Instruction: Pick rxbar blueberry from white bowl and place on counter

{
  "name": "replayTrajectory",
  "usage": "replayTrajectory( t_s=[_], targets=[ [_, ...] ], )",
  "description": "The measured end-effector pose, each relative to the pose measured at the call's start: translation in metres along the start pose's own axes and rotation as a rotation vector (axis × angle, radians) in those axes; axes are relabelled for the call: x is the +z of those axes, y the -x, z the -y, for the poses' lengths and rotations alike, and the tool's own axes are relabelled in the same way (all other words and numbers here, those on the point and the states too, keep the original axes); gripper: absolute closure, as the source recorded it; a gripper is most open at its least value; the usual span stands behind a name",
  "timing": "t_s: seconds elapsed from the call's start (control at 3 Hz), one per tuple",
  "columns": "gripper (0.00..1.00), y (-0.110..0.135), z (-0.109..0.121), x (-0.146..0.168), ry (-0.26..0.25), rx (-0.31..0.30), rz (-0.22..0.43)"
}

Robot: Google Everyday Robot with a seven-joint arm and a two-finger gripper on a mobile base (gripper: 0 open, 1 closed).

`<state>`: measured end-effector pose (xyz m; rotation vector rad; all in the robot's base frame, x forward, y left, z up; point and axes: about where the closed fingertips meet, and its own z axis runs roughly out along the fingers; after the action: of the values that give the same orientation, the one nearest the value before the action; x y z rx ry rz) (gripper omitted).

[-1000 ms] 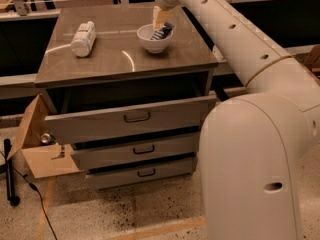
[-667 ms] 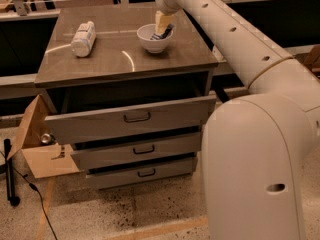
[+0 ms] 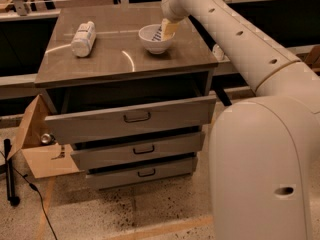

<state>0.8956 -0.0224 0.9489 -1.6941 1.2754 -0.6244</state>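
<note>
Glossy counter (image 3: 125, 59), round white bowl (image 3: 150, 40), flat dark rxbar blueberry (image 3: 158, 33) inside, hand (image 3: 168, 30) at it, grip unclear.

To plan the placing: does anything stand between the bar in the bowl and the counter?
Only the bowl's wall does. The gripper is at the rxbar blueberry inside the white bowl; only its wall separates it from the counter. The white bottle lies apart.

The cream gripper (image 3: 168, 29) hangs at three o'clock of the white bowl (image 3: 151, 44), beside the navy, white-printed rxbar blueberry (image 3: 158, 33). The counter (image 3: 165, 64) is glossy grey-brown. At its ten o'clock lies a white, pale-labelled bottle (image 3: 83, 39).
</note>
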Motion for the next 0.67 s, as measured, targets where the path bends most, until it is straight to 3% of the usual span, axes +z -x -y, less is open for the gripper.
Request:
replayTrajectory(
  t_s=[0.67],
  targets=[
    [0.00,0.0131,-0.0008,0.0055,0.014,0.041,0.057]
  ],
)
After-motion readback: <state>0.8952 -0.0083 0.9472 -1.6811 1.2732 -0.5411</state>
